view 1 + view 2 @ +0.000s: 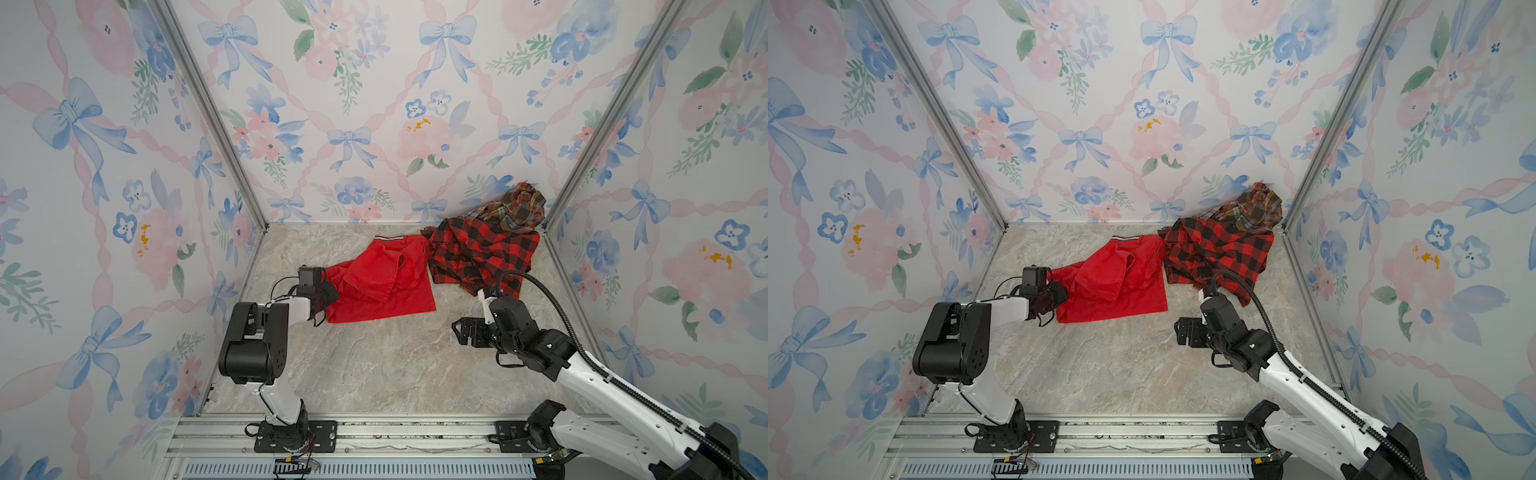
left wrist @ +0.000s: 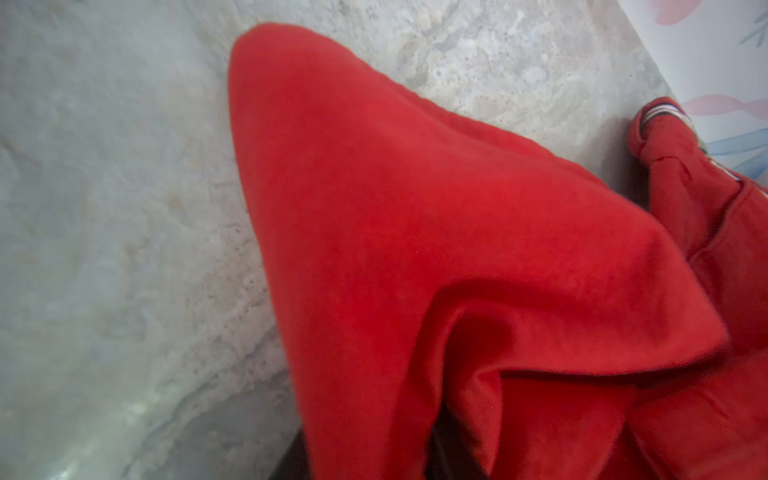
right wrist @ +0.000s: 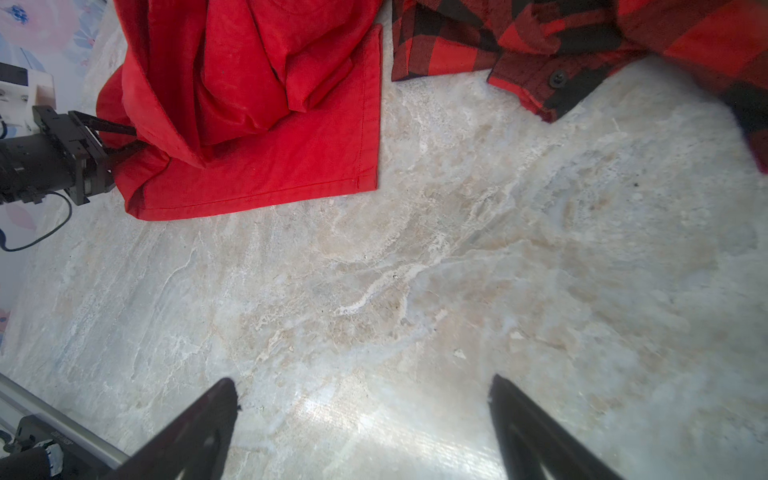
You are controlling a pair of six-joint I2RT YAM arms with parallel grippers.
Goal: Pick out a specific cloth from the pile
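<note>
Left arm (image 1: 253,345): rises from its base at the near edge, elbow folded sharply, forearm running level toward the middle
Left gripper (image 1: 328,296): jaws drawn close, pinching the edge of the cloth (image 1: 382,278), which drapes over them
Right arm (image 1: 602,382): stretched on a slant from the near right corner inward, wrist bent
Right gripper (image 1: 464,330): points toward the left arm's side, held well above the table, jaws spread wide with nothing between them; both dark fingers (image 3: 208,424) show in the right wrist view
</note>
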